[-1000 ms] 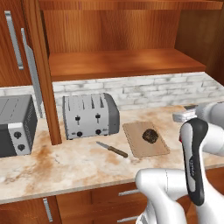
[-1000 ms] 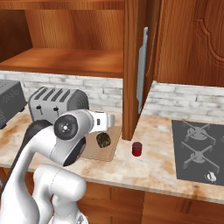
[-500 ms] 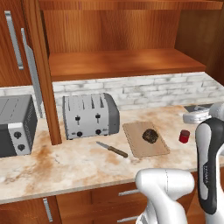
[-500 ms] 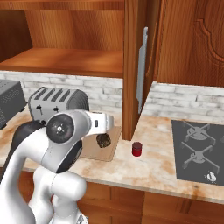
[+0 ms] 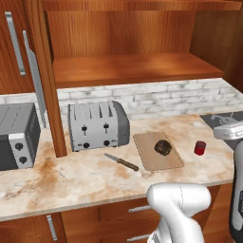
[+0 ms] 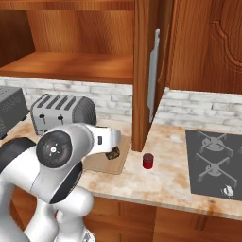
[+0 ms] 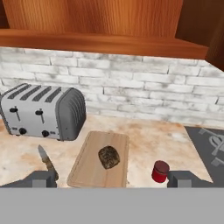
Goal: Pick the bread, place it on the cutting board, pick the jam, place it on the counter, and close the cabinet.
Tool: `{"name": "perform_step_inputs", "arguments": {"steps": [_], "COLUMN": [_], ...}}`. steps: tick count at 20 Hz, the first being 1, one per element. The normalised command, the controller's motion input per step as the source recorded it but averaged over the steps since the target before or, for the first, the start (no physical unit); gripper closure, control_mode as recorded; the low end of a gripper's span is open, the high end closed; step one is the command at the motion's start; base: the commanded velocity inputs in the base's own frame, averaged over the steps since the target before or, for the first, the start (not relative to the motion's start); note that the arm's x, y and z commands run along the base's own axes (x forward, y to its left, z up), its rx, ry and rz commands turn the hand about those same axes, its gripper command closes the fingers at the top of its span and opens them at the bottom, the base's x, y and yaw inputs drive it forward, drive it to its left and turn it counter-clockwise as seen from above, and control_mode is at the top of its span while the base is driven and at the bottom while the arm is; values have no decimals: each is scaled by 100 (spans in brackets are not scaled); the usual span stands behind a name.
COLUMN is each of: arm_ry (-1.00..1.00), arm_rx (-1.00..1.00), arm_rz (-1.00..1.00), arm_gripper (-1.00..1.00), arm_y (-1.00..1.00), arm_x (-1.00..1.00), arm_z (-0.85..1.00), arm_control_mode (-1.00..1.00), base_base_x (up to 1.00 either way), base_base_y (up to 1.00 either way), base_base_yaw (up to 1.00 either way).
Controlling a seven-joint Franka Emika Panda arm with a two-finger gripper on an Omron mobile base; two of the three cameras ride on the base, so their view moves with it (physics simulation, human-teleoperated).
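Bread (image 7: pixel 109 157) sits on the cutting board (image 7: pixel 89 168), ahead of the end effector (image 7: pixel 112 178) and roughly centred between its tips. Left of the board: knife (image 7: pixel 47 162) by the left fingertip (image 7: pixel 41 179), toaster (image 7: pixel 41 111) beyond it. Right: jam (image 7: pixel 160 171) upright on the tabletop (image 7: pixel 148 140), just beside the right fingertip, apart from the board. End effector spread wide, holding nothing. Cabinet (image 5: pixel 128 66) above stands open, door (image 6: pixel 147 71) edge-on.
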Motion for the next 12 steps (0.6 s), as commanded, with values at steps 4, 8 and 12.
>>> {"name": "perform_step_inputs", "arguments": {"steps": [4,8,12], "arm_ry": [-8,-8,-10], "arm_rx": [0,0,-2], "arm_rz": [0,0,0], "arm_gripper": [-100,-100,-100], "arm_y": [3,2,0], "arm_x": [-44,-36,-23], "arm_z": [0,0,0], "arm_control_mode": [-100,-100,-100], "base_base_x": [0,0,0], "base_base_y": [0,0,0], "base_base_yaw": [0,0,0]}}
